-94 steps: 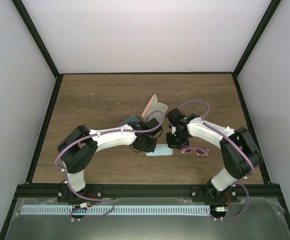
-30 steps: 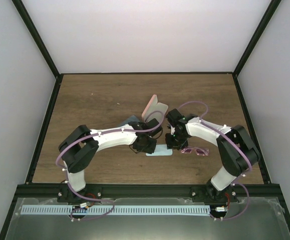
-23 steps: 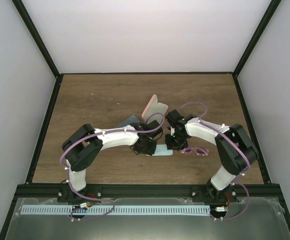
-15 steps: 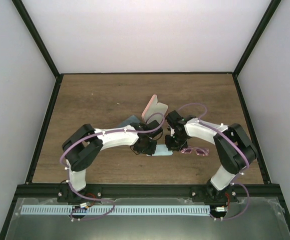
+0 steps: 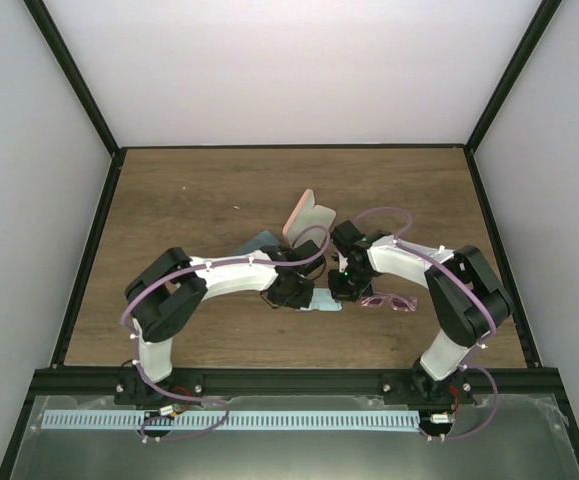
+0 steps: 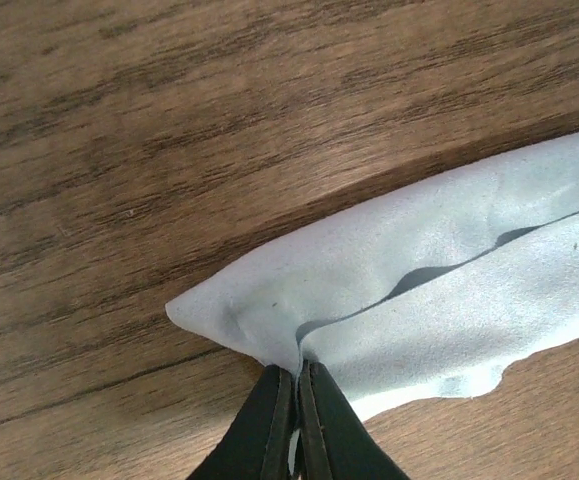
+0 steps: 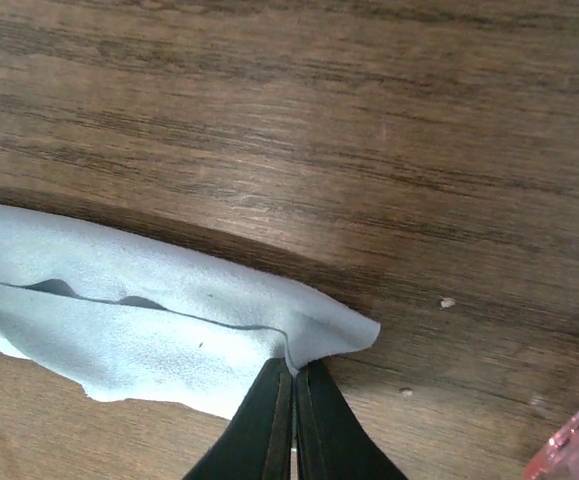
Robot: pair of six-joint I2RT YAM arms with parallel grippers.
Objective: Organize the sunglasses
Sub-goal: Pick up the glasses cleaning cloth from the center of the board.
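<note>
One pale blue cloth (image 6: 419,290), doubled over: its left end is pinched by the left gripper (image 6: 297,378), its right end by the right gripper (image 7: 293,372), presumably for folding. Pink sunglasses (image 5: 387,301) are laid just beside the cloth's right end.

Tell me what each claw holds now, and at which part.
Both hold one folded pale blue cloth. The left claw pinches its doubled edge near one end; the right claw pinches it near the other end.
</note>
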